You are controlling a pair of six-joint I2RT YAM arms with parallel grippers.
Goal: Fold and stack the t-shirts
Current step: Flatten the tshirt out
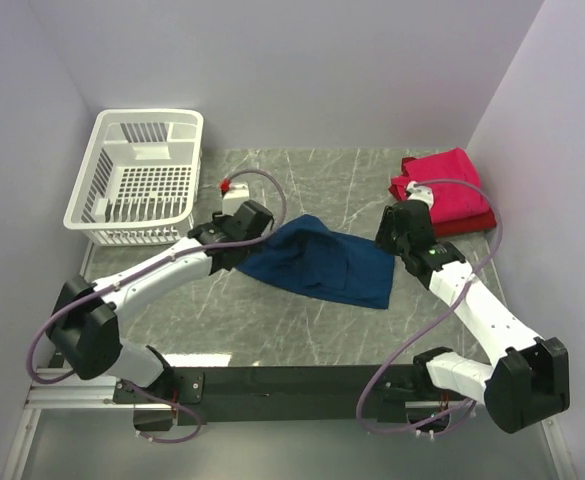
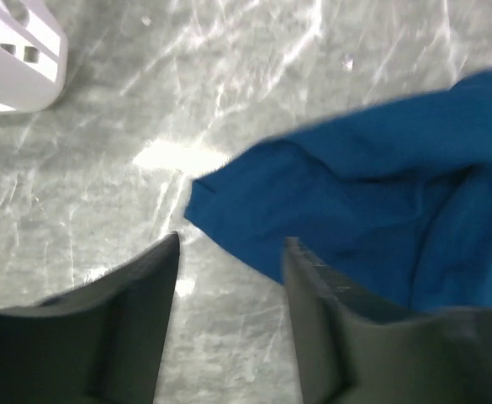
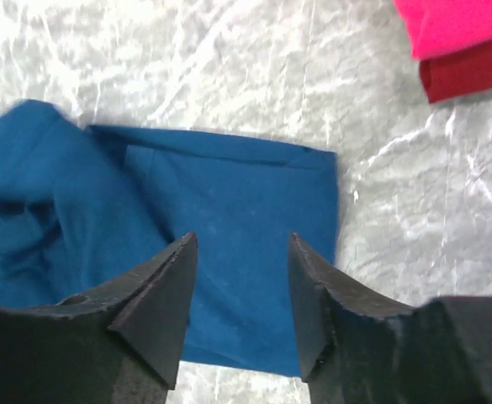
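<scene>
Cloth comes first: the navy blue t-shirt [image 1: 322,262] lies part-folded on the table [image 1: 312,180], with 1 flat, squared panel at one end and a rumpled bunch at the other. We see no print on the face that shows.

The left gripper [image 2: 231,244] has its 2 fingers spread apart with nothing between them, only bare marble and an edge of the blue shirt showing in the gap. The shirt's bunched corner lies just ahead of the fingertips, nearer the left-hand finger, and the cloth runs away beyond the right-hand finger.

The right gripper [image 3: 242,240] also stands parted and holds nothing. The flat panel lies straight ahead of the gap between its fingers, and the bunch sits out past the left-hand finger. Its tips do not touch the cloth.

Well beyond its right-hand finger, the folded pink t-shirt [image 1: 442,180] rests on the dark red t-shirt [image 1: 472,222]. The white basket [image 1: 147,117] stands apart, past the left gripper's left-hand finger.

We judge the fold of the blue shirt to be midway, with both arms off the cloth. The next move calls for a fresh pinch. The left fingers need to close on that near corner and the right ones on the panel's edge. The bunch then has to be drawn flat and folded over before the shirt can go onto the 2 stacked ones.
</scene>
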